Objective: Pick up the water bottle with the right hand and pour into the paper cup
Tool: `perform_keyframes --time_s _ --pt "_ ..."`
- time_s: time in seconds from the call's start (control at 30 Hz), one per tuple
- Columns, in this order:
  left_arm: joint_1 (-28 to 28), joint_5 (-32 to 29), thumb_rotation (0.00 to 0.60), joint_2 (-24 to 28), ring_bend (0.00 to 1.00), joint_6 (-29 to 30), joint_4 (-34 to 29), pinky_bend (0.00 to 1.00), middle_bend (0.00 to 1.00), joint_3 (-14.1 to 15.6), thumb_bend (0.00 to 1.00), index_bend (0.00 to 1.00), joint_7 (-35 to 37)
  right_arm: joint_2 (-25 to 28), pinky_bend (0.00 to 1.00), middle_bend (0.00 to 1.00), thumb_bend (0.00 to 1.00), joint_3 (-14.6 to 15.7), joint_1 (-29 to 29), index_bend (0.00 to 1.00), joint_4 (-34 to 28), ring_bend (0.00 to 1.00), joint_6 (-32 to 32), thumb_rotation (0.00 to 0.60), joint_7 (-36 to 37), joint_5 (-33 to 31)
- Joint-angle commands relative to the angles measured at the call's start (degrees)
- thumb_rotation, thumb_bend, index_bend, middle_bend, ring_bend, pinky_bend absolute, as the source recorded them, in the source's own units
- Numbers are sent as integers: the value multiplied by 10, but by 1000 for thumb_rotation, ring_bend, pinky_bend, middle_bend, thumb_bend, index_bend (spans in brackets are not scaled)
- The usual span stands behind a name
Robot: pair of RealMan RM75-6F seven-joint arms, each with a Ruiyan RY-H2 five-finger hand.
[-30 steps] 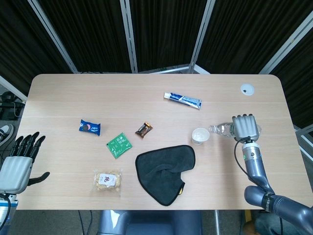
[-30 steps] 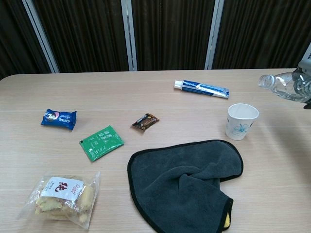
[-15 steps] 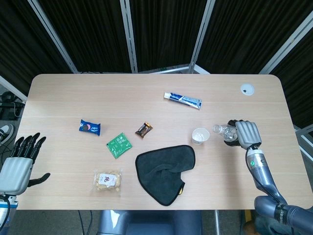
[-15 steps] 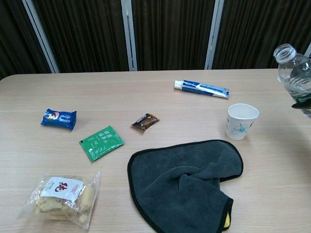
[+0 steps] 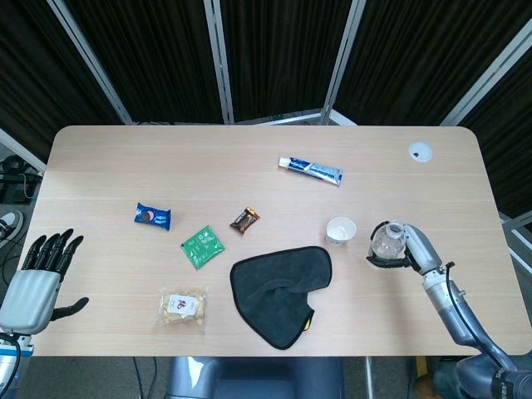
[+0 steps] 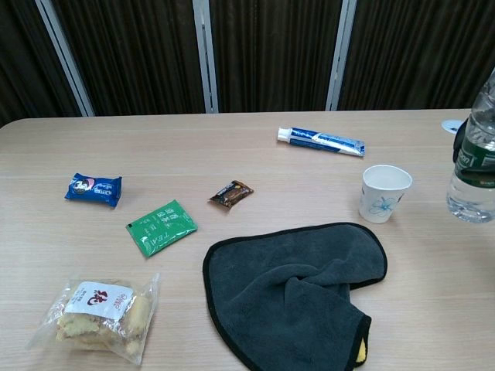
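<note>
Standing upright, the bottle [image 5: 387,242] sits in the right hand [image 5: 411,249] just right of the cup [image 5: 341,229], apart from it. Fingers wrap its body from the right side in the head view; the chest view shows only the bottle's lower part [image 6: 472,174] with its green label, base at or just above the worktop [image 5: 249,158], contact unclear. No cap visible on the neck; water fills the lower portion.

Judged step: bottle upright beside the cup, either pour finished and being set down, or pour not begun. Cup contents cannot be read from either view.

Doing it well:
- If setting down: lower straight, keep the bottle vertical, release only once the base is flat on the worktop; an open neck means any tilt spills.
- If pouring: lift clear of the rim, bring the neck over the cup mouth, tilt slowly toward the left; the paper cup is light and will tip if bumped.
- Keep the grasp mid-body; a thin plastic bottle squeezed too hard pushes water out.
- Keep the forearm off the cloth [image 5: 281,294] lying near the cup, in front of it.

Left hand [image 5: 37,278] hangs off the worktop's left edge, fingers spread, holding nothing.

Other items well apart from the action: toothpaste [image 5: 311,170], brown snack [image 5: 243,219], green packet [image 5: 203,246], blue packet [image 5: 153,216], biscuit bag [image 5: 184,307].
</note>
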State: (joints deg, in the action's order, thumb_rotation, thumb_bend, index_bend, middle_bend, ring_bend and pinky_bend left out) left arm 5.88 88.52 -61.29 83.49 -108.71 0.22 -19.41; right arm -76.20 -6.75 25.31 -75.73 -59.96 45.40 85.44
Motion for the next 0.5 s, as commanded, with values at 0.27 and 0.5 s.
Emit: perform_keyframes --time_s 0.27,0.5 --pt "-1 -6 600 -4 0 7 3 0 0 -6 0 0 -6 -81 471 670 625 46 -5 559 94 547 -57 600 79 78" --pt "0 -12 600 -4 0 3 6 0 0 -8 0 0 -5 -138 472 670 626 32 -4 558 147 542 -74 600 82 58"
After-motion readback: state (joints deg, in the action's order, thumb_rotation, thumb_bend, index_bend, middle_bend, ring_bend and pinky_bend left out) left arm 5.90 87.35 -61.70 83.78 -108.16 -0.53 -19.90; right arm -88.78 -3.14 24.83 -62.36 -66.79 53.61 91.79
